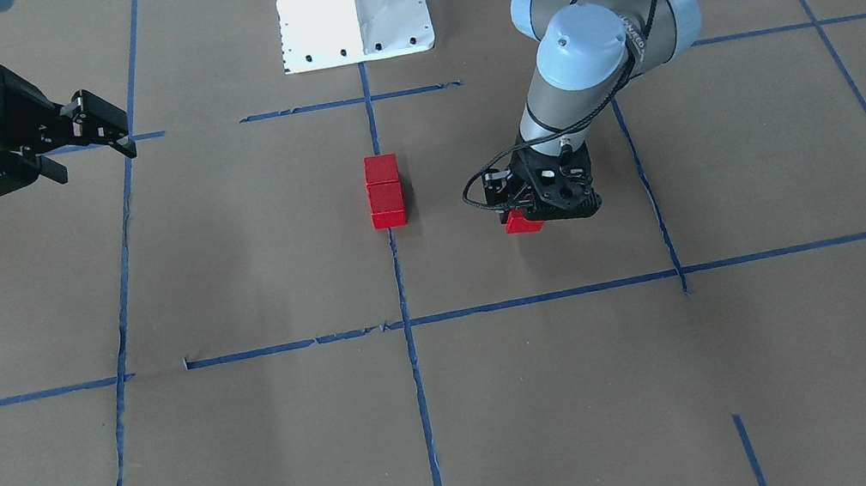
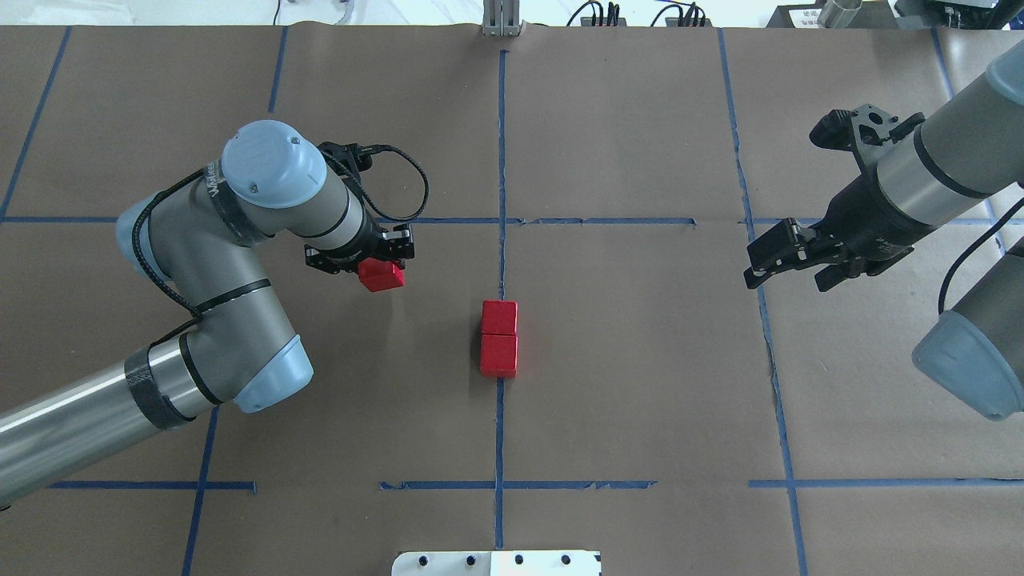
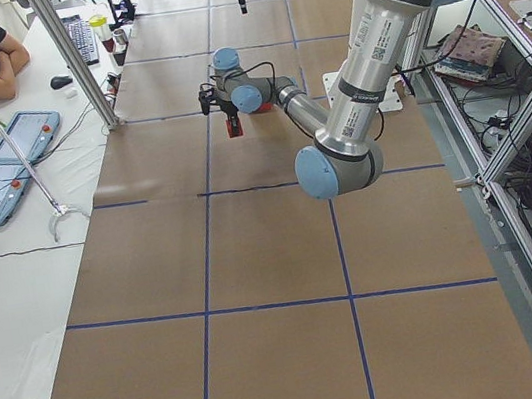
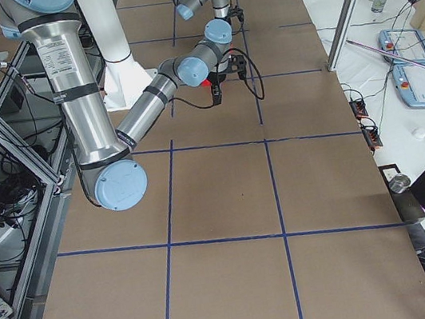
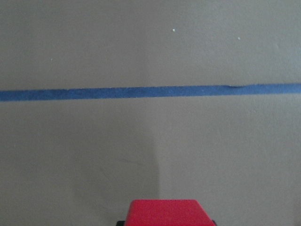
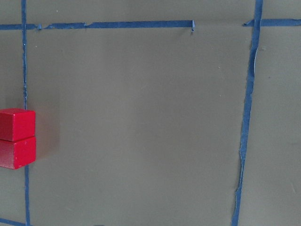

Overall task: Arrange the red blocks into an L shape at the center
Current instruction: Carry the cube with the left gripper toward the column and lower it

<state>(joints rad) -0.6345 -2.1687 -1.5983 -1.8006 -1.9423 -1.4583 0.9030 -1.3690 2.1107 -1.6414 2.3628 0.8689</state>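
The left gripper [image 2: 374,264] is clamped on one red block [image 2: 384,277]. In the overhead view it sits at about ten o'clock from the pair of red blocks [image 2: 498,338], well apart from them. The pair sits face to face on the middle blue tape line [image 2: 499,432] at the center [image 2: 560,336] of the brown paper [image 2: 640,400], making a short straight bar along the tape. The right gripper [image 2: 788,268], fingers spread and holding nothing, hangs at about three o'clock from the pair, well apart.

The front-facing view alone shows the held block poking out beneath the gripper body, seemingly tilted; the overhead view shows its top face instead. The left wrist camera catches only the block's upper part at six o'clock of its frame, cut off by the border. The right wrist camera shows the pair at nine o'clock, cropped at the edge.

All three cubes are bright red, matte and plain. The held block is lifted clear of the paper. In the side views the red is a speck near the gripper, too small to tell more.
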